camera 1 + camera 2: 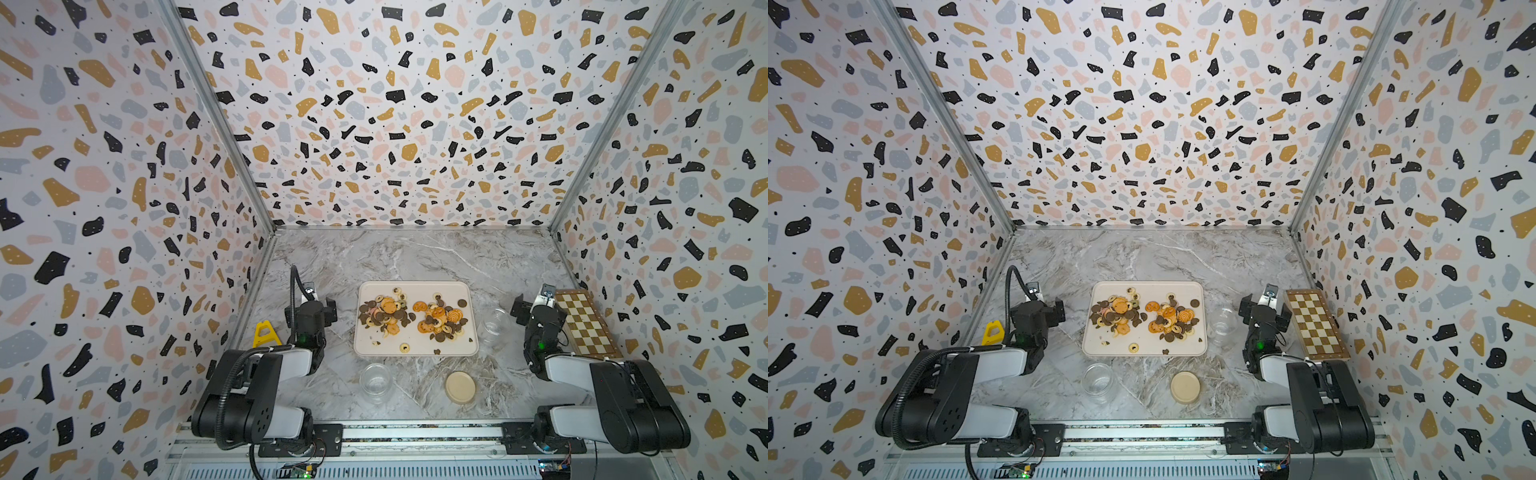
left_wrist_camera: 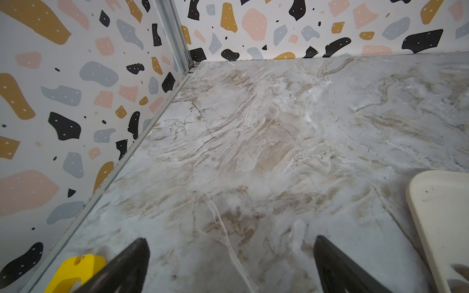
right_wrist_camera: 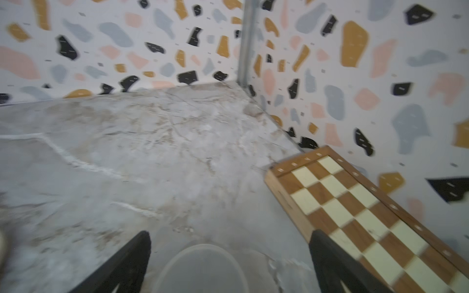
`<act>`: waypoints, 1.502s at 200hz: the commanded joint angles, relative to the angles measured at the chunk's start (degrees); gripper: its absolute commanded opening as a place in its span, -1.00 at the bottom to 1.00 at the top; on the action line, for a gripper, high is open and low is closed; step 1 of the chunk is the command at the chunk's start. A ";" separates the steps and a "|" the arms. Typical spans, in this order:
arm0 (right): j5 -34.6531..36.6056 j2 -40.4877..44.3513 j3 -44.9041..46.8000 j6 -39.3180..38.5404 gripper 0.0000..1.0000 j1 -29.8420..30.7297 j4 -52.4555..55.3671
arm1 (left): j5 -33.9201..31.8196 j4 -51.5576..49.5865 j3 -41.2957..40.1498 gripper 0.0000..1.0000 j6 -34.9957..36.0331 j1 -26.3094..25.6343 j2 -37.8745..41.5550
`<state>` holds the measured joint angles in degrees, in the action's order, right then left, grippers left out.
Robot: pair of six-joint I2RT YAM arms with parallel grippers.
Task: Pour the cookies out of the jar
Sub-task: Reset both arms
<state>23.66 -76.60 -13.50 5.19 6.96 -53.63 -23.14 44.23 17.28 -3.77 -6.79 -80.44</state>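
pour looks done, small round orange, brown and cream cookies (image 1: 388,308) heaped on the cream rectangular tray (image 1: 368,347), clear glass jar (image 1: 494,326) empty beside it, left gripper (image 2: 230,238) and right gripper (image 3: 229,232) spread wide, next just park the arms

a: how are our arms set?
b: left arm (image 1: 286,361) and right arm (image 1: 569,368) both folded low, forearms reaching forward.
a: our grippers?
b: left gripper (image 2: 231,239) and right gripper (image 3: 230,234) both spread wide.
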 commanded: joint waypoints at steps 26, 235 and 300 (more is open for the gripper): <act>-14.42 -5.91 0.29 -4.55 0.99 -0.86 -12.15 | -0.07 3.23 1.00 0.98 0.51 0.31 -0.58; -16.58 -7.78 1.43 -3.88 0.99 -2.21 -15.72 | 0.75 3.67 0.74 0.98 0.49 0.63 -0.52; -16.59 -7.94 1.34 -3.89 0.99 -2.13 -15.54 | 1.00 3.50 0.92 0.97 0.69 0.63 -0.60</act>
<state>6.87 -85.12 -12.21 1.72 4.51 -67.79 -22.72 44.27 17.54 -3.64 -6.44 -81.38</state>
